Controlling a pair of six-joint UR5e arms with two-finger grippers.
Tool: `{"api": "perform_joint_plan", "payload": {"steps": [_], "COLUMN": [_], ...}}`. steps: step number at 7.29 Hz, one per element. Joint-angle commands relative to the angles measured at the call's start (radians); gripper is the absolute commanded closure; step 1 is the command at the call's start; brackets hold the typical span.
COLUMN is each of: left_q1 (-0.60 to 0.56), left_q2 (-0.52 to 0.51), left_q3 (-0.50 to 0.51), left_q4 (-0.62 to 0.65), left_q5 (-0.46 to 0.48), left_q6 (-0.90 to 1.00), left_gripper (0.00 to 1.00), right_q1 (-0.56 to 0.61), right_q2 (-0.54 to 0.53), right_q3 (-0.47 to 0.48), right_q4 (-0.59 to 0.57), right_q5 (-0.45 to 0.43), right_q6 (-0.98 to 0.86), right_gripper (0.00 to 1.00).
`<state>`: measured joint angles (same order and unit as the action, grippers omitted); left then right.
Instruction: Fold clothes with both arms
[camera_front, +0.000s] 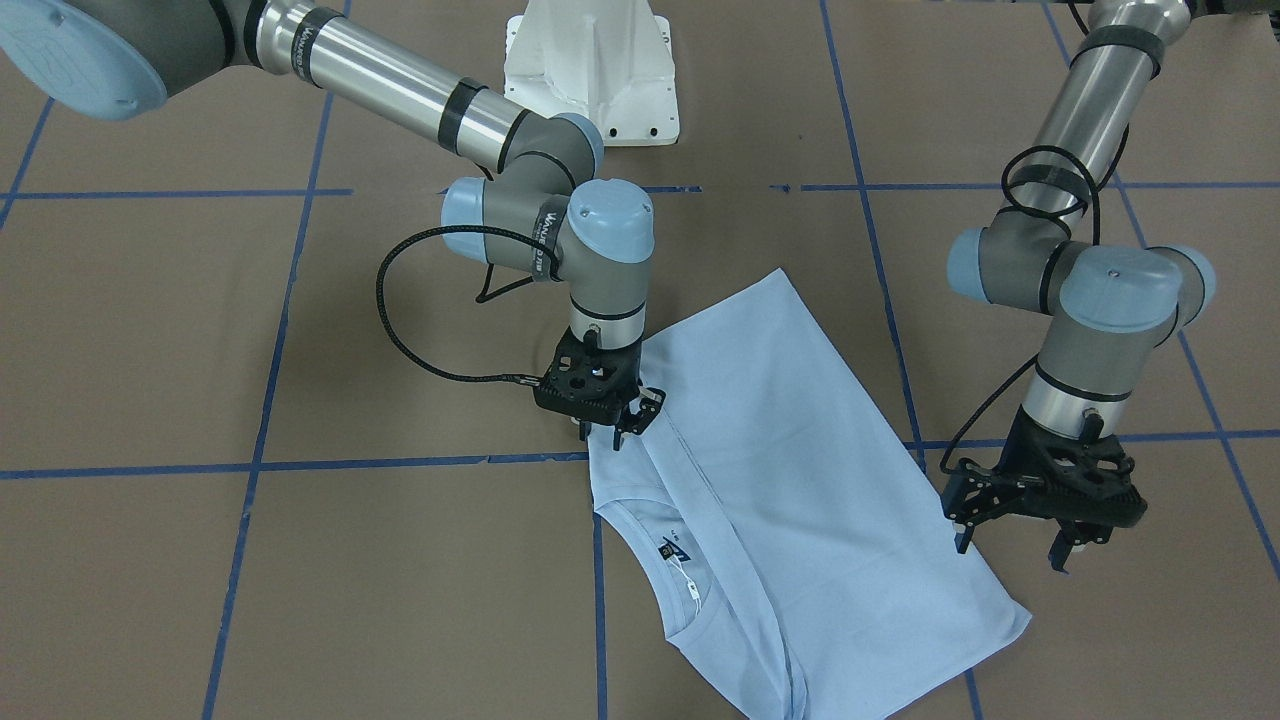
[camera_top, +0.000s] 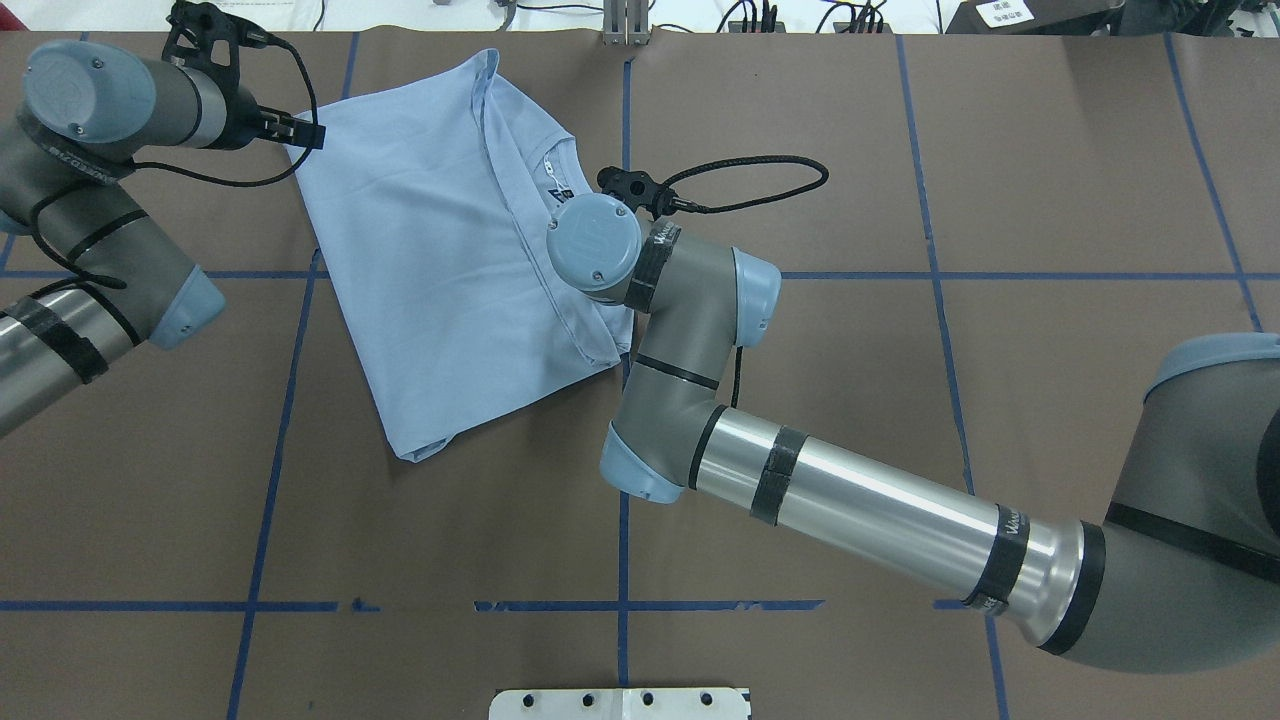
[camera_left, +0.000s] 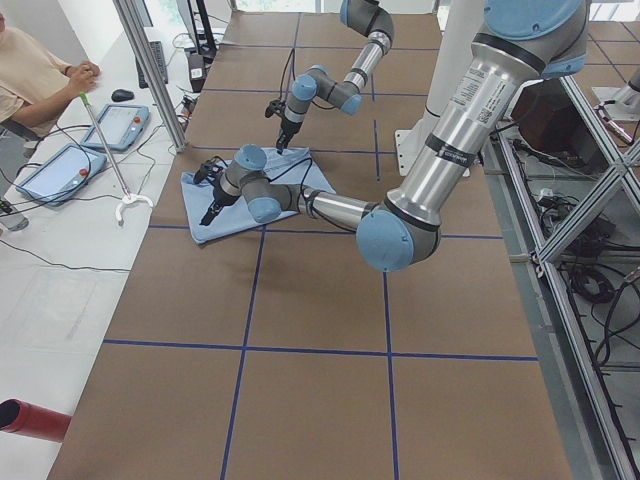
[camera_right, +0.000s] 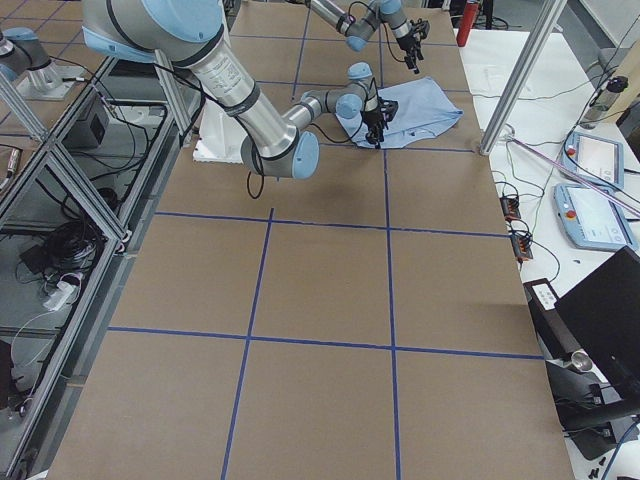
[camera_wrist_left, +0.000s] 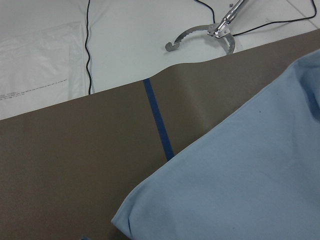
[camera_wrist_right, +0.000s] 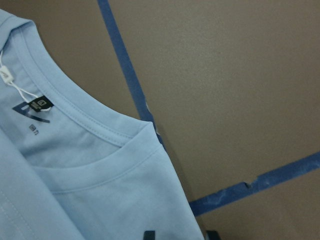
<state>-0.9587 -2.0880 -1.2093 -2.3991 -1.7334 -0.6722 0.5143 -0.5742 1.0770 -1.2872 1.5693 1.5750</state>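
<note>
Brown table (camera_front: 150, 330), blue tape grid (camera_front: 350, 465). Right gripper (camera_front: 604, 432) sits at the folded light blue T-shirt (camera_front: 790, 450)'s edge, jaws seemingly apart. The shirt lies flat mid-table. Left gripper (camera_front: 1010, 545) hovers at the opposite edge, jaws wide apart.

T-shirt (camera_front: 800, 450) light blue, dark neck label (camera_wrist_right: 41, 104); table (camera_front: 130, 330) brown, blue tape grid (camera_front: 300, 466).
</note>
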Motion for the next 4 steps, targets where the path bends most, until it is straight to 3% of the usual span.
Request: {"api": "perform_joint_plan", "payload": {"steps": [1,4], "left_q1": [0.003,0.005], "left_q2": [-0.001,-0.001], "left_q3": [0.001,-0.001], "left_q4": [0.0,0.0], "left_q5": [0.0,0.0], "left_q6": [-0.001,-0.001], "left_gripper": [0.0,0.0], "right_q1": [0.0,0.016], "right_q2": [-0.001,-0.003], "right_q3": [0.001,0.035], "right_q4": [-0.003,-0.053], "right_q5": [-0.002,0.008], "right_q6": [-0.01,-0.057], "right_gripper": [0.98,1.0]}}
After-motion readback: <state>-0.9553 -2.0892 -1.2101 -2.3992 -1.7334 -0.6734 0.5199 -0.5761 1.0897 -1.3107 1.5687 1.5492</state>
